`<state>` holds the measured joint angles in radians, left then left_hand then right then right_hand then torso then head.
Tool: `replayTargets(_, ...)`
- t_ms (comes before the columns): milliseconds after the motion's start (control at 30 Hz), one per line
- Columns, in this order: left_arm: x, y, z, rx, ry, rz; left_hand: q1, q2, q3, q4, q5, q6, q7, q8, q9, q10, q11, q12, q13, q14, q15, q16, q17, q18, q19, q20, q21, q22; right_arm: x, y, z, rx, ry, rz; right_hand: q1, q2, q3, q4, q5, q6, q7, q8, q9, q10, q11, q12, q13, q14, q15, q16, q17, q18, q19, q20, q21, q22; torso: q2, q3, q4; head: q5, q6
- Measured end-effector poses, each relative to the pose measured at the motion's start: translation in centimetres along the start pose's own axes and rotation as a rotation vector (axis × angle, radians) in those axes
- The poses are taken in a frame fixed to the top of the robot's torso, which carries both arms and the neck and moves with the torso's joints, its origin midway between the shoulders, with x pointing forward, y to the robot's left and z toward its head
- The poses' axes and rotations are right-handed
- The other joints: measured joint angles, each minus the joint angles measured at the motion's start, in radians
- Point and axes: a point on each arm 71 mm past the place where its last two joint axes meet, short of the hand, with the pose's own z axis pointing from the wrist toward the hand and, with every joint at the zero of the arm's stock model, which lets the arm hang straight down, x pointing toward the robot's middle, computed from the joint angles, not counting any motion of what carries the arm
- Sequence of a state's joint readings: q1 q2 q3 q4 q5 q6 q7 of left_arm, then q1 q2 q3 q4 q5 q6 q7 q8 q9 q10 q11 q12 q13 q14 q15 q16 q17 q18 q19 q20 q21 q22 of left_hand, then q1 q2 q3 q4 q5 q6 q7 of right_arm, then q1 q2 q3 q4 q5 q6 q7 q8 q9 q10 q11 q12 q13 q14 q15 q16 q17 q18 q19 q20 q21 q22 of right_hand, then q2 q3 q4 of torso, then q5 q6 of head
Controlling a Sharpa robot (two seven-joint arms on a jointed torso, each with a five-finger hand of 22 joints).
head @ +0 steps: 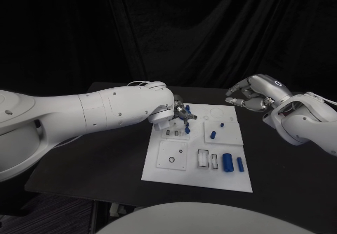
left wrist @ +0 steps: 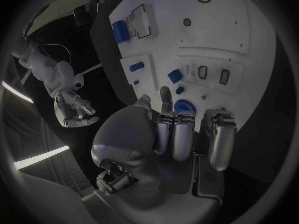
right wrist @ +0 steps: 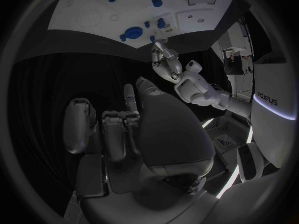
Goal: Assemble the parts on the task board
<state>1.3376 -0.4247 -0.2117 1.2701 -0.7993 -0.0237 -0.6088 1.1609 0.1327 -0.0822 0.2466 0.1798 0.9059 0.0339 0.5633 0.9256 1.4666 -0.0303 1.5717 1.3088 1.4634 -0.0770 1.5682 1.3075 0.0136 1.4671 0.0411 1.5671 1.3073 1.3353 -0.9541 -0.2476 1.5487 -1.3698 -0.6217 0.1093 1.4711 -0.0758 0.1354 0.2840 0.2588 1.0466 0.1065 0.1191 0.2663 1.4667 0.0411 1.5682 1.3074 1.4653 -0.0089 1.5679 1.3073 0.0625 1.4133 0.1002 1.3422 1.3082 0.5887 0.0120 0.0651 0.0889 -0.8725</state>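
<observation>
- Reaching over the far left part of the white rectangular task board [head: 200,178], the left hand [head: 179,116] has its silver fingers [left wrist: 164,98] stretched toward a round blue disc-shaped part [left wrist: 184,106]. The fingertips hover well above the disc, not pinching it.
- Lying near that disc are a small blue block-shaped part [left wrist: 175,76] and a tiny blue peg [left wrist: 179,90], so the hand hovers over closely set pieces.
- Resting further along the board, toward the robot, are a large blue cylinder [head: 227,161] and a slimmer blue rod [head: 240,165], side by side next to a clear rectangular frame piece [head: 203,158]. A short blue pin [head: 213,134] sits on the raised white square plate [head: 223,132] in the middle.
- Hovering off the board's far right corner over the black table [head: 281,175], the right hand [head: 254,95] carries nothing, its fingers loosely curled in and apart from every part.
- Seating the disc is not under way while the hand hovers above it. Doing it well likely means keeping the disc flat, centring it over its recess, and pressing straight down rather than sideways.
- Watching the neighbouring block matters too, since a sweeping finger could knock it off its place.
</observation>
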Motion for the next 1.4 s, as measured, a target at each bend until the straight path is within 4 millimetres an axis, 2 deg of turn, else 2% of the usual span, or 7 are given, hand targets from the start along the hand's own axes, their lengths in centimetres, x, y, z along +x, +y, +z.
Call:
replayTargets(100, 0.2, 0.0, 0.0, 0.001, -0.002, -0.003, 0.000, 0.000, 0.000, 0.000, 0.005, 0.002, -0.002, 0.000, 0.004, 0.000, 0.000, 0.000, 0.000, 0.004, -0.004, 0.000, 0.000, 0.000, -0.004, -0.004, 0.000, 0.000, 0.0, 0.1, 0.0, -0.002, -0.002, 0.001, 0.000, 0.000, 0.000, 0.000, 0.000, -0.007, 0.007, -0.006, -0.003, 0.000, 0.000, 0.000, 0.000, 0.000, 0.000, 0.000, 0.000, 0.000, 0.000, 0.000, 0.000, 0.000, 0.000, 0.0009, -0.0006, -0.001, 0.000)
replayTargets(433, 0.4, 0.3, 0.1, -0.006, -0.010, -0.014, 0.000, 0.000, 0.000, 0.000, 0.005, 0.004, -0.004, 0.000, 0.013, -0.001, -0.005, 0.000, 0.000, 0.004, -0.004, 0.000, 0.000, 0.000, 0.000, -0.007, 0.000, 0.001, 0.2, 0.3, 0.0, -0.005, -0.007, 0.005, 0.004, -0.005, 0.000, 0.000, 0.000, -0.007, 0.007, -0.010, -0.004, 0.000, 0.000, 0.000, 0.000, 0.000, 0.000, 0.000, 0.000, 0.000, 0.000, 0.000, 0.000, 0.000, 0.000, 0.0013, -0.0010, -0.008, 0.000)
replayTargets(600, 0.5, 0.8, 0.2, -0.013, -0.009, -0.019, 0.000, 0.000, -0.003, 0.003, 0.032, 0.006, -0.006, 0.000, 0.025, 0.000, -0.007, 0.000, 0.000, 0.000, -0.007, 0.000, 0.000, 0.000, 0.000, -0.007, 0.000, 0.001, 0.2, 0.3, 0.0, -0.006, -0.007, 0.005, 0.004, -0.005, 0.000, 0.000, 0.000, -0.007, 0.007, -0.010, -0.004, 0.000, 0.000, 0.000, 0.000, 0.000, 0.000, 0.000, 0.000, 0.000, 0.000, 0.000, 0.000, 0.000, 0.000, 0.0013, 0.0006, -0.015, 0.000)
replayTargets(967, 0.6, 1.3, 0.4, -0.024, -0.008, -0.024, 0.000, 0.000, -0.003, 0.003, 0.043, 0.007, -0.007, -0.005, 0.029, 0.000, -0.007, 0.000, 0.000, 0.000, -0.007, 0.000, 0.000, 0.000, -0.004, -0.011, 0.000, 0.001, 0.3, 0.5, 0.2, -0.010, -0.006, 0.008, 0.004, -0.005, 0.000, 0.000, 0.000, -0.007, 0.007, -0.010, -0.003, 0.000, 0.000, 0.000, 0.000, 0.000, 0.000, 0.000, 0.000, 0.000, 0.000, 0.000, 0.000, 0.000, -0.001, 0.0017, 0.0001, -0.013, 0.000)
replayTargets(1400, 1.5, 1.7, 1.0, -0.036, 0.008, -0.028, -0.007, 0.007, -0.004, 0.019, 0.043, 0.007, -0.007, -0.082, 0.015, 0.000, -0.007, 0.000, 0.000, 0.000, -0.007, 0.000, 0.000, 0.000, -0.004, -0.011, 0.000, 0.001, 0.4, 0.5, 0.3, -0.008, -0.005, 0.007, 0.004, -0.005, 0.000, 0.000, 0.000, -0.007, 0.007, -0.010, -0.003, 0.000, 0.000, 0.000, 0.000, 0.000, 0.000, 0.000, 0.000, 0.000, 0.000, 0.000, 0.000, 0.000, -0.001, 0.0015, 0.0000, -0.018, 0.000)
